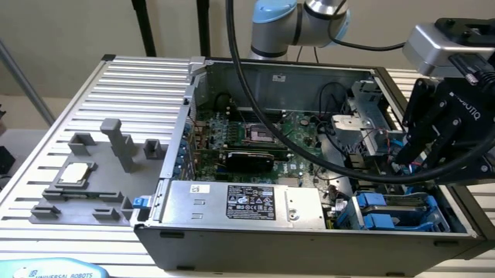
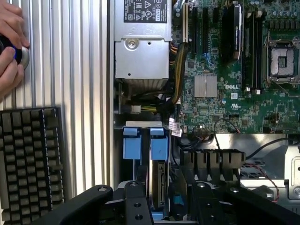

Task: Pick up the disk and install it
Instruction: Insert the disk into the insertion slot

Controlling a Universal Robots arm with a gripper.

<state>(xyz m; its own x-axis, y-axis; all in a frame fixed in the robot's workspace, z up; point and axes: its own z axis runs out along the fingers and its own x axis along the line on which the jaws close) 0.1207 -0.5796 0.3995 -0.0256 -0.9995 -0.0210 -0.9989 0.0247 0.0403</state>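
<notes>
The disk (image 2: 159, 180) stands on edge in the drive bay of the open computer case (image 1: 232, 237), its silver side and blue carrier tab (image 2: 158, 146) showing. A second blue carrier tab (image 2: 132, 144) sits right beside it. My gripper (image 2: 171, 199) hangs just over the bay with its black fingers (image 2: 137, 204) spread to either side of the disk, and a gap shows between the disk and the far finger. In the exterior view the gripper (image 1: 414, 165) is at the case's right end, above the blue carriers (image 1: 379, 202).
A silver power supply (image 1: 240, 202) and the green motherboard (image 1: 255, 139) fill the case, with black cables (image 1: 340, 156) looping near the gripper. A grey fixture holding a small chip (image 1: 75, 174) lies on the ribbed table. A keyboard (image 2: 28, 159) and a hand (image 2: 9, 47) are beside the case.
</notes>
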